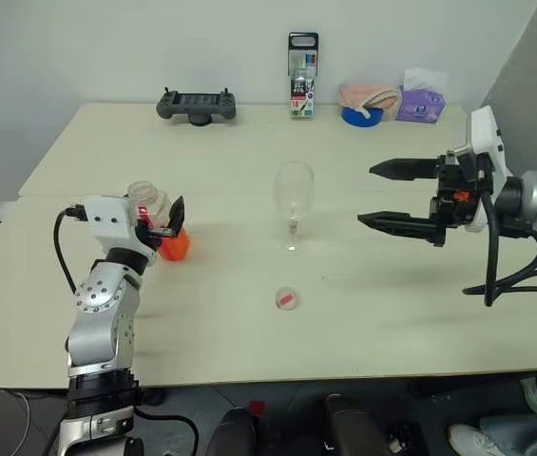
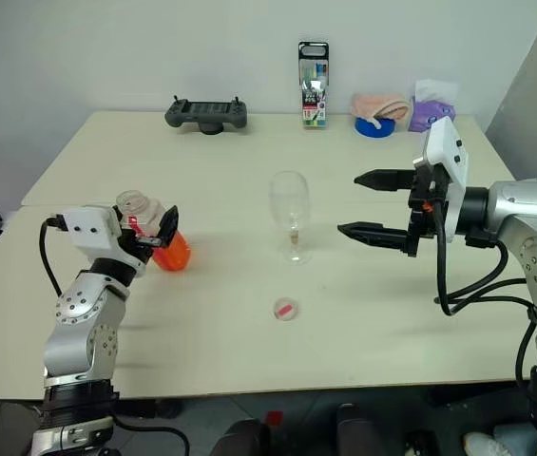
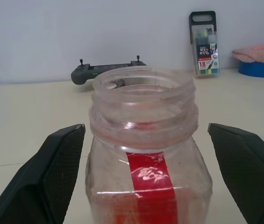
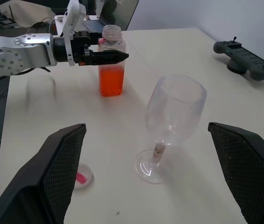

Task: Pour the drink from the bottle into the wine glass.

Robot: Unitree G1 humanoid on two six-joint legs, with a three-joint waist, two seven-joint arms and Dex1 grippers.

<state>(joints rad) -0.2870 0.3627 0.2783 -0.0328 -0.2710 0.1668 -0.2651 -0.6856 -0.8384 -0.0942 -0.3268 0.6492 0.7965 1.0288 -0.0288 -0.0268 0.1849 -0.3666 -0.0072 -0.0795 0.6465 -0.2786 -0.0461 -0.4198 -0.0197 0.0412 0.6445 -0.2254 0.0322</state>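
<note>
- Though standing in plain sight on the pale table (image 1: 363,313), small clear plastic bottle (image 4: 111,65) half hidden in the head views behind the left gripper (image 1: 165,228); only the open neck and the translucent orange-red drink (image 1: 177,246) at the base peeking out there.
- Lower body of the bottle cut off in the left wrist view; red label strip and uncapped threaded mouth filling the middle, a black finger (image 3: 47,177) on each side, spread wide with a gap to the plastic. No contact visible.
- From the right wrist view: bottle upright, drink filling roughly the lower half, left gripper's fingers flanking it at shoulder height.
- Clear stemmed wine glass (image 1: 293,204) upright and empty near the table's middle, between the two arms, well apart from the bottle.
- Right gripper (image 1: 387,195) raised off the table beside the glass, pointing toward it, fingers parted and holding nothing.
- Small round white-and-red cap (image 1: 286,299) lying flat near the glass's foot, toward the front edge.
</note>
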